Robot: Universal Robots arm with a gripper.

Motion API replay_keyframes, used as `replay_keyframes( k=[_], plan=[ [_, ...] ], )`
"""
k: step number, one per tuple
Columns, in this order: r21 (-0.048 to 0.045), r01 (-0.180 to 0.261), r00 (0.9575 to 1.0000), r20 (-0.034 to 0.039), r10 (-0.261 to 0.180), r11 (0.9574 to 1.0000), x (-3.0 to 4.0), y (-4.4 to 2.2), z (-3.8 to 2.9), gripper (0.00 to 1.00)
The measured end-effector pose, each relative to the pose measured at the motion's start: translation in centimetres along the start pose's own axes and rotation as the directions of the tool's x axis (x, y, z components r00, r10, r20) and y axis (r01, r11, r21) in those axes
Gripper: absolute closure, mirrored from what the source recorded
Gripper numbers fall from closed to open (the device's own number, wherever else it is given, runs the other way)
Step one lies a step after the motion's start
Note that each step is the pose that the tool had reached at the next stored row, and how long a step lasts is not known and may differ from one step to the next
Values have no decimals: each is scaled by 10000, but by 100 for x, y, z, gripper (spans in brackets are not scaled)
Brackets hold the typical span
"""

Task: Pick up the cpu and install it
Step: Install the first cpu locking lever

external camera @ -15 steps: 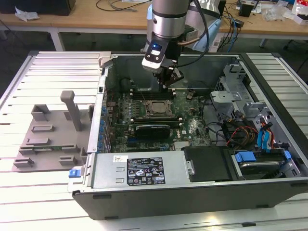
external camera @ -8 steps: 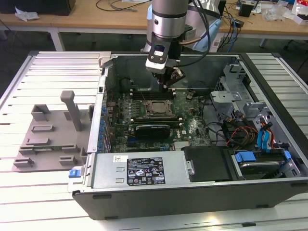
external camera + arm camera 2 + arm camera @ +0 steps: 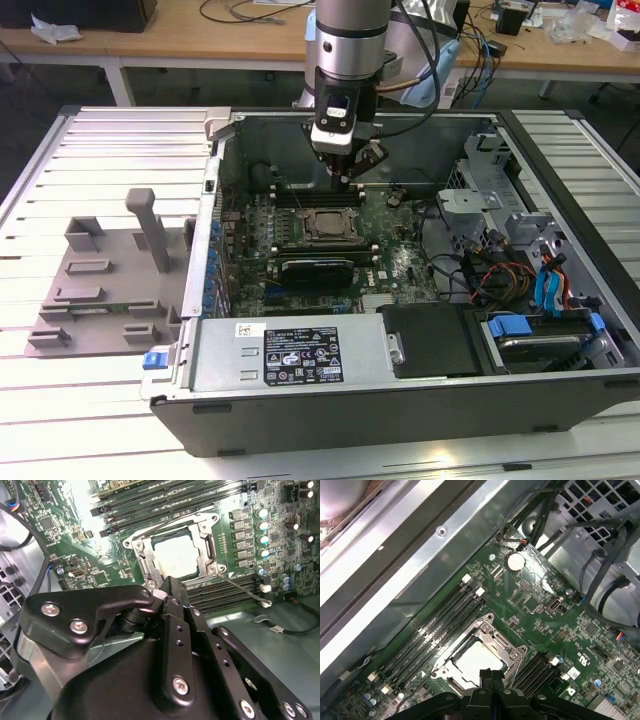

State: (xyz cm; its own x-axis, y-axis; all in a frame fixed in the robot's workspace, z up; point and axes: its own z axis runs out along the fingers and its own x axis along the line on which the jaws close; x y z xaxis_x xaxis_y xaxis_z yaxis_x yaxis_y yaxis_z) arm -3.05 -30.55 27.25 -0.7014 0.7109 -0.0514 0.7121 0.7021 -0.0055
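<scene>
The cpu [image 3: 175,555] is lying flat inside the silver-framed socket [image 3: 208,540], its pale silver top facing up and its edges sitting square within the frame. The gripper [image 3: 167,591] is hanging over one edge of the socket with its two black fingers [image 3: 486,680] pressed together, closed on nothing. The chip is therefore lying free of the tool, just past its tip. In the first wrist view the cpu [image 3: 472,662] is showing directly beyond the fingertips. A thin wire lever [image 3: 245,589] is sticking out from one corner of the socket, running across the memory slots [image 3: 165,500] beside it.

In the exterior view the gripper [image 3: 346,172] is hovering at about 12 o'clock from the socket [image 3: 325,225], near it and seemingly clear of the green motherboard [image 3: 395,262]. The long black expansion card [image 3: 315,270] is sitting at 6 o'clock from the socket, just beside it. The open computer case [image 3: 300,355] is holding the board. Blue and red cables [image 3: 545,285] are lying by the drive bays at about 4 o'clock from the socket. At 9 o'clock, outside the case wall, a grey plastic fixture [image 3: 95,285] is resting on the slatted table [image 3: 90,140]
</scene>
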Motion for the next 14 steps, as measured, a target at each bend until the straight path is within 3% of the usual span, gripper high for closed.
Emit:
replay_keyframes(
  k=[5,8,12,14],
  plan=[
    [-34,684,9977,5,-684,9977,0,0,0,89],
    [-62,1228,9924,11,-1228,9924,0,0,0,89],
    [-82,1622,9868,16,-1622,9867,0,0,0,89],
    [-99,1944,9809,21,-1944,9809,0,0,0,89]
  ],
)
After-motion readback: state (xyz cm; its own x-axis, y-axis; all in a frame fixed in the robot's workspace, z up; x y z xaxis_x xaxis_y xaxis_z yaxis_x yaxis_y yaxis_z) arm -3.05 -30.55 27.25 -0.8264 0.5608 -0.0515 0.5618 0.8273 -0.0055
